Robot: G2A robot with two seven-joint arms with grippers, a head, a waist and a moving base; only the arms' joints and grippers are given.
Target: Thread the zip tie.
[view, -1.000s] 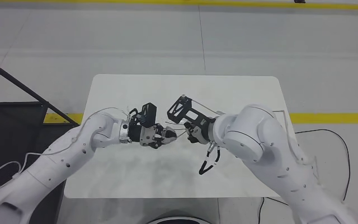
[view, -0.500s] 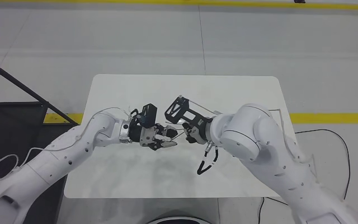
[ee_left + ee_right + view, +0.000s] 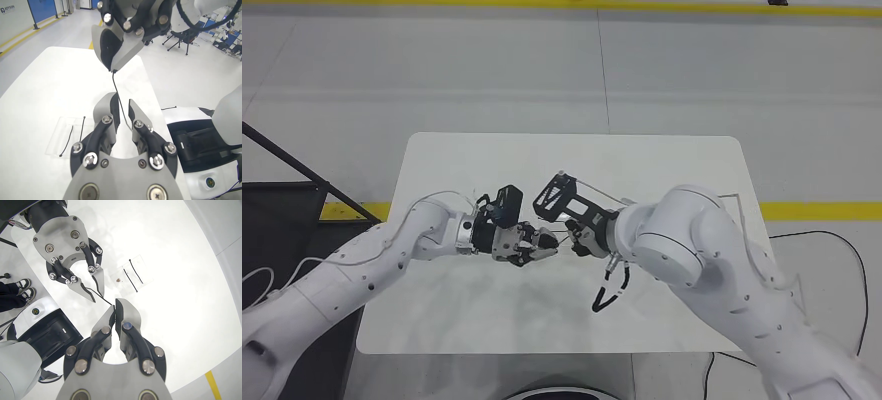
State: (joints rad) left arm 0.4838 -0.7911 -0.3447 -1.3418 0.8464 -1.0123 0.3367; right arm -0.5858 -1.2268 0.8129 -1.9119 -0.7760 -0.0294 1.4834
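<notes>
two grippers meet tip to tip at the middle of the top view, above a white table, one arm coming in from the lower left of the frame and the other from the lower right. the right gripper has its jaws pressed together on one end of a thin black zip tie, pinching it at the very tips of the fingers. from there the tie runs out toward the left gripper and passes into the gap between its two fingers. the left jaws stand narrowly apart, not closed on the tie. in the left wrist view the strap runs close along the pad of the finger at the left of the gap, then curves down behind the other finger; whether it touches either pad cannot be told. the tie hangs in the air between the two grippers, clear of the table top.

in the lower left of the left wrist view a shallow clear tray lies flat on the table, well apart from the grippers. two spare ties lie in it side by side, apart from each other, both black and stretched out nearly straight. in the right wrist view the tray sits right of centre in the upper half of the frame, beyond both sets of fingertips.
</notes>
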